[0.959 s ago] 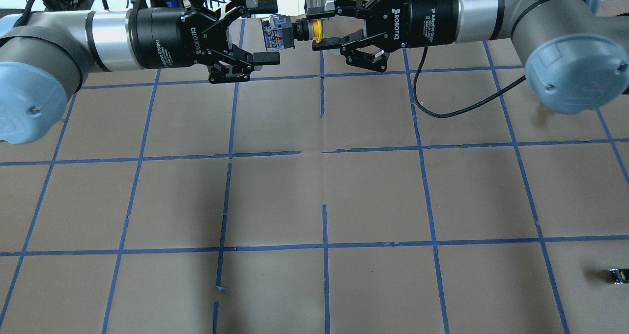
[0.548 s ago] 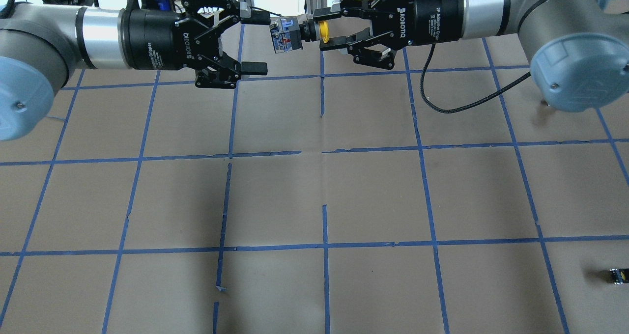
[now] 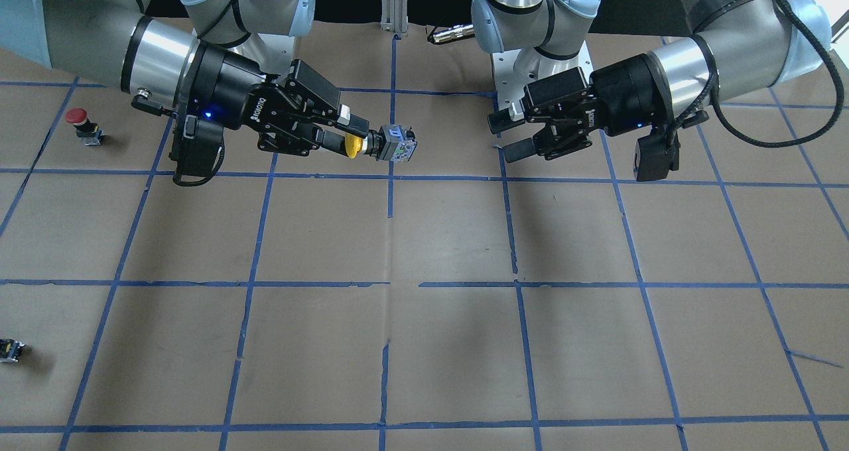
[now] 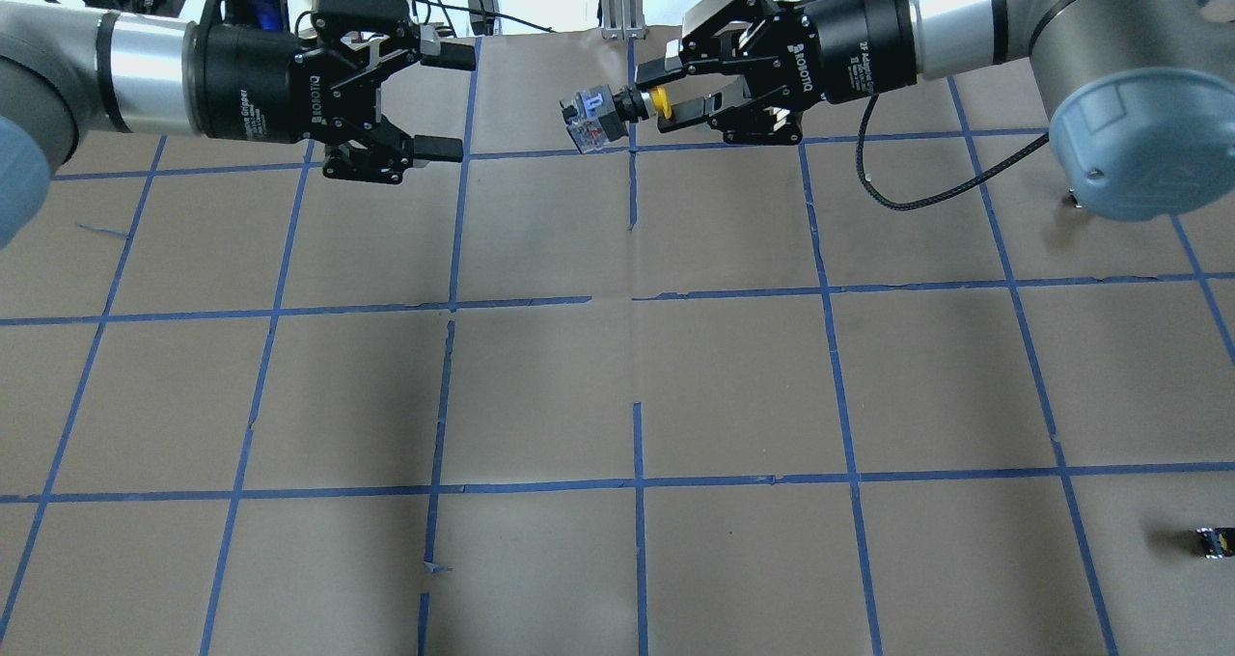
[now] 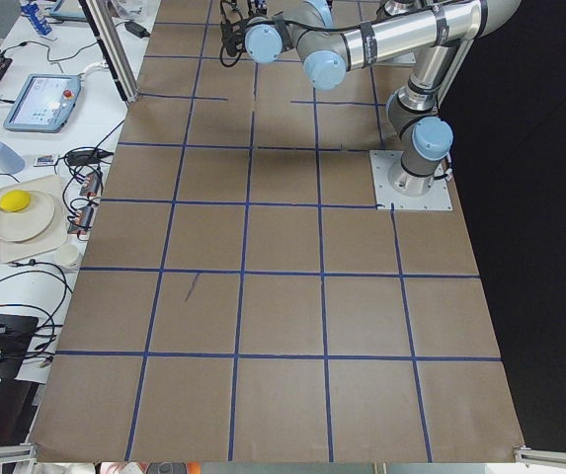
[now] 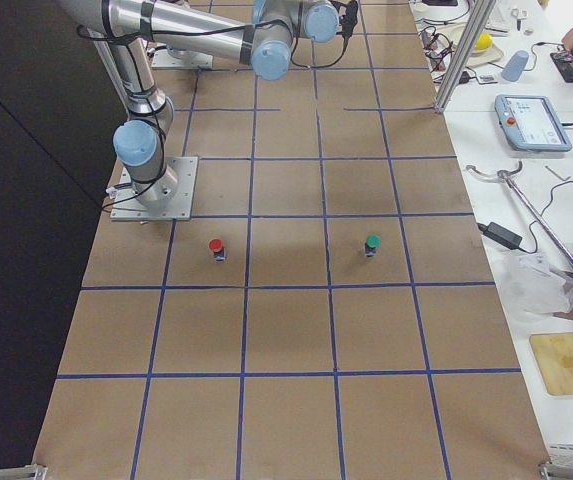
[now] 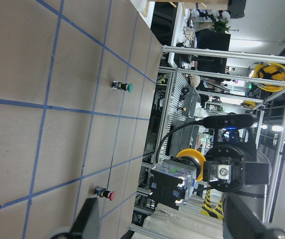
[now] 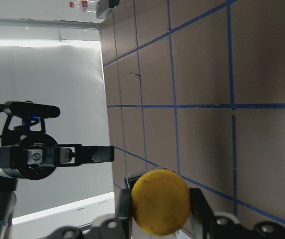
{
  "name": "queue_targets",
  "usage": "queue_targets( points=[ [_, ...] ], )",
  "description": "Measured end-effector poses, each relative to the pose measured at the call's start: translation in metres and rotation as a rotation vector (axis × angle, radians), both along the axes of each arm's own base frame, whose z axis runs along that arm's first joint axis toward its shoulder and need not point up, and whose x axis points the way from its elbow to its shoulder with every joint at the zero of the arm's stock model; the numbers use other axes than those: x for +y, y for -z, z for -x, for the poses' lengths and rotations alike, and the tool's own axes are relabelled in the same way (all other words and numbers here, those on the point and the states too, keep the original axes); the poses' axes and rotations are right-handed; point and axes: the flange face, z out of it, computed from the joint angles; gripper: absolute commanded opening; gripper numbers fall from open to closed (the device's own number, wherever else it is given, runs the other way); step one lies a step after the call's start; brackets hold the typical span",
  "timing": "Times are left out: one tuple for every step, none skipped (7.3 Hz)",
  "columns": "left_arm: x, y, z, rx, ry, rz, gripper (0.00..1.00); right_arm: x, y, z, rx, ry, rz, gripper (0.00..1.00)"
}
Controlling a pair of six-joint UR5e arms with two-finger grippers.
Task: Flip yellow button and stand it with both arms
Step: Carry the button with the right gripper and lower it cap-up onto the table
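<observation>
Gripping the yellow button (image 4: 606,116) by its cap (image 4: 659,99), your right gripper (image 4: 670,90) held it above the far-centre table (image 4: 733,386); fingers (image 4: 697,108) hid most of the cap. Left gripper (image 4: 452,101) gaped, well apart leftward.

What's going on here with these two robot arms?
The right gripper is shut on the yellow button, holding it at its cap end in the air over the table, body pointing toward the left gripper. That gripper is open, empty and clear of the button. Standing it on the table is not yet done.
</observation>
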Motion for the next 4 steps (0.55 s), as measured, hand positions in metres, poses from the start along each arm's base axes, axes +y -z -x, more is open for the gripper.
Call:
queue_targets(
  points=[
    [-0.006,0.001,-0.01,-0.125,0.025,-0.011,0.95,0.003,0.011,0.002,0.101,-0.073,0.086,0.34],
    [-0.013,0.0,-0.021,-0.271,0.056,-0.018,0.95,0.007,0.025,0.006,0.209,-0.164,0.168,0.33],
    [-0.023,-0.001,-0.034,-0.41,0.081,-0.026,0.96,0.012,0.044,0.014,0.336,-0.287,0.249,0.32],
    [-0.034,-0.001,-0.04,-0.516,0.107,-0.029,0.97,0.018,0.063,0.026,0.47,-0.447,0.325,0.31]
  ],
)
